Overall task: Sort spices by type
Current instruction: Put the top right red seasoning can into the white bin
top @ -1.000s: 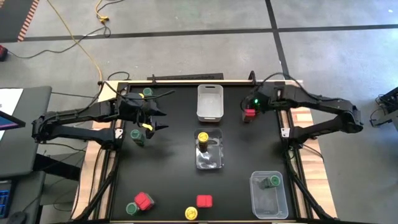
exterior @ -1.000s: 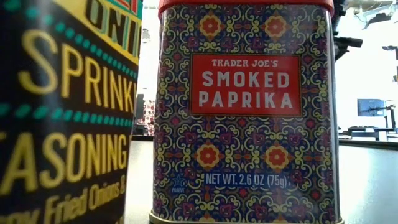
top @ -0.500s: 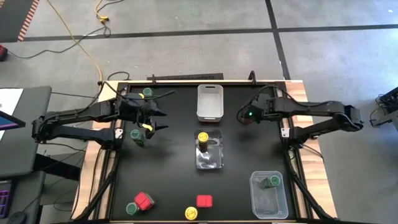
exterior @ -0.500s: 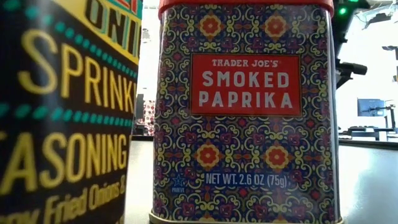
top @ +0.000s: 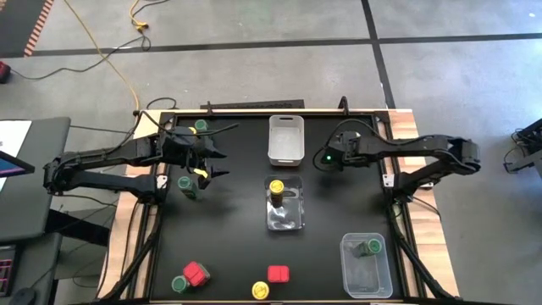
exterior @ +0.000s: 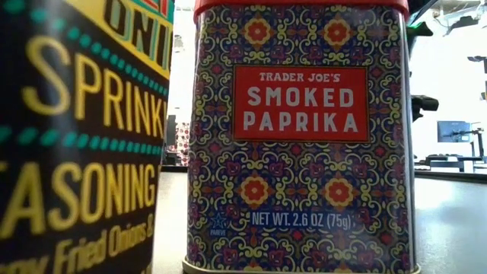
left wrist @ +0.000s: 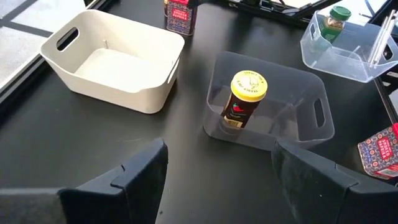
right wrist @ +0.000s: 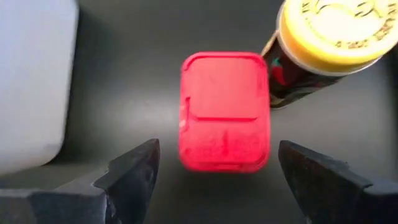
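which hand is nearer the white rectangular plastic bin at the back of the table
Right. The right hand hovers close beside the white rectangular plastic bin, off its right front corner. The left hand is farther away on the bin's left side.

The table (top: 246, 246) has a black top with a pale wooden edge and stands on a grey floor (top: 254, 76) crossed by dark seams. A yellow cable (top: 114, 59) trails over the floor at the far left. Striped tape (top: 38, 30) marks a corner there. A monitor (exterior: 453, 131) sits on a desk in the bright room behind.
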